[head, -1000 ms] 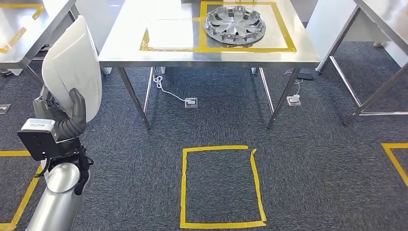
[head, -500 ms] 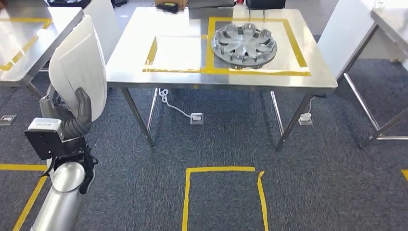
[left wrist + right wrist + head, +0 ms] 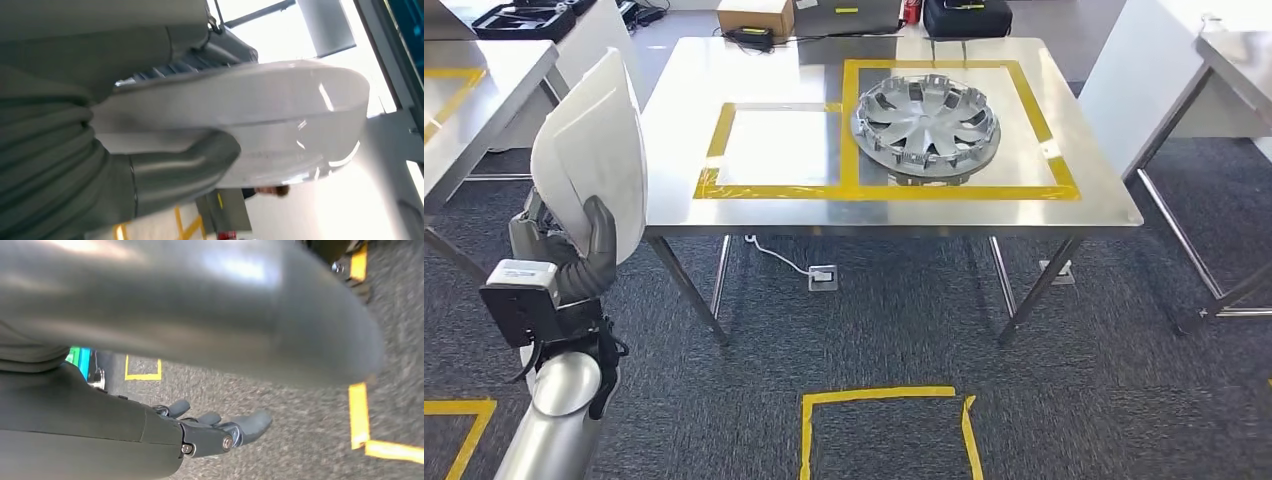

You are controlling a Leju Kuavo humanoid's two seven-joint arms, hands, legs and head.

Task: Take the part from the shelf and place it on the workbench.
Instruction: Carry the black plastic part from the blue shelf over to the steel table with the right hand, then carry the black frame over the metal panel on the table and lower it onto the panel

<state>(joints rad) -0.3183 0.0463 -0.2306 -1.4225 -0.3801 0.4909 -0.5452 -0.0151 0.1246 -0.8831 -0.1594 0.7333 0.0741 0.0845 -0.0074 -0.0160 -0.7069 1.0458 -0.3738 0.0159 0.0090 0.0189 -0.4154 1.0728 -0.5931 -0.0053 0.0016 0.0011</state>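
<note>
The left hand (image 3: pixel 574 250) grips the white curved part (image 3: pixel 594 150), which stands upright at its 12 o'clock, thumb pressed on its face. The workbench (image 3: pixel 674 120) with the hubcap (image 3: pixel 924 125) is at 12 o'clock. The right hand (image 3: pixel 220 432) hangs with fingers spread, holding nothing

A humanoid robot's left hand (image 3: pixel 574 245) grips a white curved part (image 3: pixel 592 150), held upright at about nine o'clock, off the left edge of a steel bench (image 3: pixel 904 215). On the bench top, two yellow tape rectangles (image 3: pixel 854 190) sit side by side; a silver wheel cover (image 3: pixel 924 125) lies inside the right one at one o'clock, while the left one holds nothing. A cardboard box (image 3: pixel 755 16) and a dark case (image 3: pixel 967 17) stand beyond the far edge at twelve o'clock. A white cable (image 3: pixel 776 257) trails to a floor socket beneath the bench. A yellow tape square (image 3: pixel 805 435) marks the grey carpet at six o'clock.
</note>
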